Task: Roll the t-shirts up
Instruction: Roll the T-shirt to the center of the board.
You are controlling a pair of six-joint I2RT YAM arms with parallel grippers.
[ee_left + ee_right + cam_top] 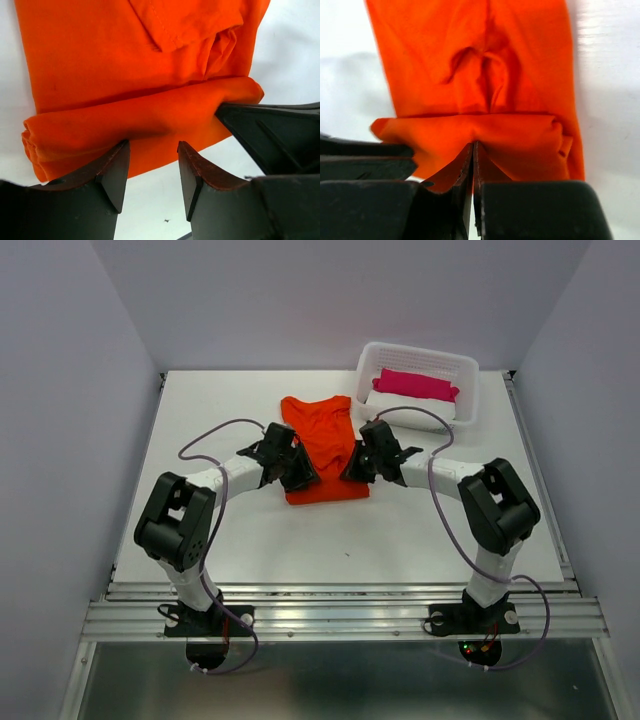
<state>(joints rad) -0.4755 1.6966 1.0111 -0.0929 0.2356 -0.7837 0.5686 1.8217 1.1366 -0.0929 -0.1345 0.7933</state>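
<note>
The orange-red t-shirt [322, 435] lies flat mid-table, folded narrow, its near end rolled into a low roll [140, 125]. My left gripper [300, 472] stands open at the roll's left part. Its fingertips touch the roll's near edge, and bare table shows between them [152, 147]. My right gripper [358, 466] is at the roll's right part. In the right wrist view its jaws are pressed together, pinching a pucker of the roll's fabric at their tips [472, 145]. The rest of the shirt [480, 60] stretches away flat beyond the roll.
A white slotted basket [465, 390] stands at the back right, holding a magenta-pink cloth bundle [415, 385] on a white cloth [400, 405]. White walls close in the table on three sides. The two grippers stand close to each other across the roll.
</note>
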